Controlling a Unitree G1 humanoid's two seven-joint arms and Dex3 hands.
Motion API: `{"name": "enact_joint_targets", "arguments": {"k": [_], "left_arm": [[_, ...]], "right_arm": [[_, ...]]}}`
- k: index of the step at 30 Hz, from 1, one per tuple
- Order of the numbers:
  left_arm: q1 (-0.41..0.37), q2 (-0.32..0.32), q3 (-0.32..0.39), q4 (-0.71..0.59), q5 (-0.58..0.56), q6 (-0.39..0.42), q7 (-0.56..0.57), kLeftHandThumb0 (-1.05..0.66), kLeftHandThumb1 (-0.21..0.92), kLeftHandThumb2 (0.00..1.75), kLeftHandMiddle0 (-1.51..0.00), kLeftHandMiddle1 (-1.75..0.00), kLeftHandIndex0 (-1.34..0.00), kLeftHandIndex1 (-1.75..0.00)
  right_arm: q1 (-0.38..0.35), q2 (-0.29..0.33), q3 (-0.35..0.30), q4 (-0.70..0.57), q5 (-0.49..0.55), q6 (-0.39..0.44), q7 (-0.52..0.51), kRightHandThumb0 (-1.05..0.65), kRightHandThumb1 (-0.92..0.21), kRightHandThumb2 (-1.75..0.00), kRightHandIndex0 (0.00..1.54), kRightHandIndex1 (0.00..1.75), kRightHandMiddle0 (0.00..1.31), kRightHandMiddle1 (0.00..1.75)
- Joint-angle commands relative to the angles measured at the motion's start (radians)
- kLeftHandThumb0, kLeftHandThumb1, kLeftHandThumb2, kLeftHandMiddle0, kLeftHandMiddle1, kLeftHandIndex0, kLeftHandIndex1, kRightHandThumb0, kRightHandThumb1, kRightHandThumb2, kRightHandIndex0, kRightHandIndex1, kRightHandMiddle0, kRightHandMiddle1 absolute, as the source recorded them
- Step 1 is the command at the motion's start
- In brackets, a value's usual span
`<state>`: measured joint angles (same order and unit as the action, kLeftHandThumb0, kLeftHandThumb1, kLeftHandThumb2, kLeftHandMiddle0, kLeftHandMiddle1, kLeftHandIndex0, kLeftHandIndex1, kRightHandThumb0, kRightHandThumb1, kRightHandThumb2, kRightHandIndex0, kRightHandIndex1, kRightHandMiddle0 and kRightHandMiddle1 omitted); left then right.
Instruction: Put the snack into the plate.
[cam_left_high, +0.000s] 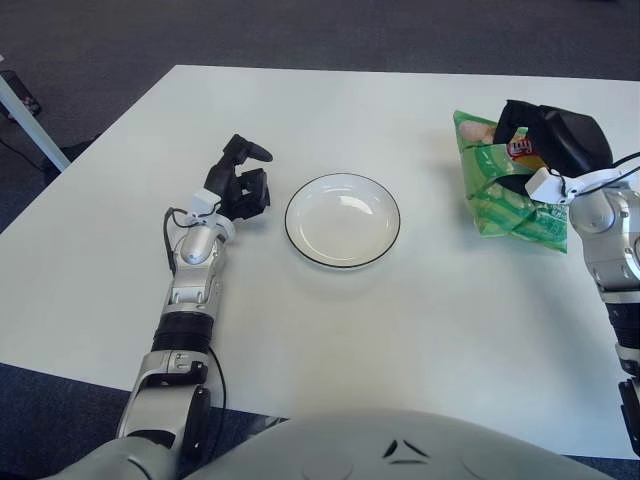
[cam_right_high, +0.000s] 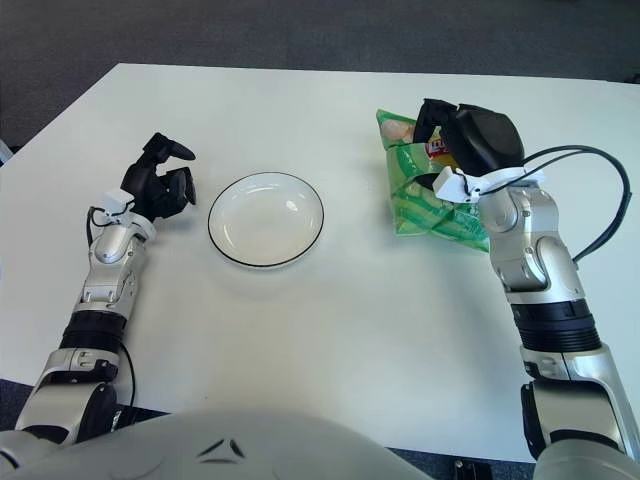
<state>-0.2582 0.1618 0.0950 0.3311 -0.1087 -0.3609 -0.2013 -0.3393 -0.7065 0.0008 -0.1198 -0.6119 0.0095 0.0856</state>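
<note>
Right eye view showed your right hand (cam_right_high: 462, 140) with fingers clenched on the green snack bag (cam_right_high: 425, 190), which hung tilted below them, well apart from the plate (cam_right_high: 266, 219). A slack pinch could have dropped it short. Your left hand (cam_right_high: 158, 186), loosely curled and holding nothing, showed beside the plate.

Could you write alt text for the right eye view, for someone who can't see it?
A humanoid robot's right hand grips a green snack bag over a white table, right of an empty plate. Its left hand shows left of the plate, holding nothing.
</note>
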Motion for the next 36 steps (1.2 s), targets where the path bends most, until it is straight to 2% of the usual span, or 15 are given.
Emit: {"name": "enact_joint_targets", "arguments": {"k": [1,12,15,26,30,35,36], "left_arm": [[0.082,-0.035,-0.006,0.052,-0.01,0.02,-0.002,-0.38,0.69,0.84,-1.09,-1.75,-0.34,-1.75],[0.076,-0.035,-0.002,0.053,-0.014,0.039,0.002,-0.38,0.69,0.85,-1.07,-1.75,-0.34,-1.75],[0.074,-0.038,-0.001,0.054,-0.011,0.047,0.009,-0.38,0.68,0.85,-1.08,-1.75,-0.34,-1.75],[0.072,-0.039,-0.005,0.053,0.01,0.06,0.032,-0.38,0.69,0.84,-1.09,-1.75,-0.34,-1.75],[0.07,-0.042,-0.006,0.052,0.006,0.065,0.034,-0.38,0.69,0.84,-1.09,-1.75,-0.34,-1.75],[0.067,-0.045,-0.007,0.05,-0.001,0.072,0.031,-0.38,0.69,0.84,-1.09,-1.75,-0.33,-1.75],[0.067,-0.045,-0.007,0.05,-0.002,0.072,0.03,-0.38,0.69,0.84,-1.09,-1.75,-0.33,-1.75]], "right_arm": [[-0.037,0.018,-0.008,-0.053,-0.011,0.037,0.022,0.0,0.06,-1.72,0.91,1.67,0.67,1.75],[-0.111,0.086,0.011,-0.13,0.036,0.131,0.125,0.0,0.08,-1.72,0.94,1.63,0.68,1.75],[-0.152,0.116,0.035,-0.144,0.026,0.161,0.144,0.0,0.07,-1.72,0.93,1.63,0.68,1.75],[-0.249,0.165,0.091,-0.191,-0.018,0.267,0.224,0.0,0.08,-1.71,0.94,1.59,0.7,1.75],[-0.288,0.187,0.111,-0.205,-0.021,0.319,0.258,0.0,0.08,-1.71,0.94,1.59,0.71,1.75],[-0.36,0.207,0.19,-0.279,-0.111,0.454,0.377,0.0,0.09,-1.72,0.93,1.62,0.71,1.75],[-0.423,0.119,0.263,-0.133,-0.208,0.229,0.23,0.0,0.09,-1.73,0.93,1.62,0.71,1.75]]}}
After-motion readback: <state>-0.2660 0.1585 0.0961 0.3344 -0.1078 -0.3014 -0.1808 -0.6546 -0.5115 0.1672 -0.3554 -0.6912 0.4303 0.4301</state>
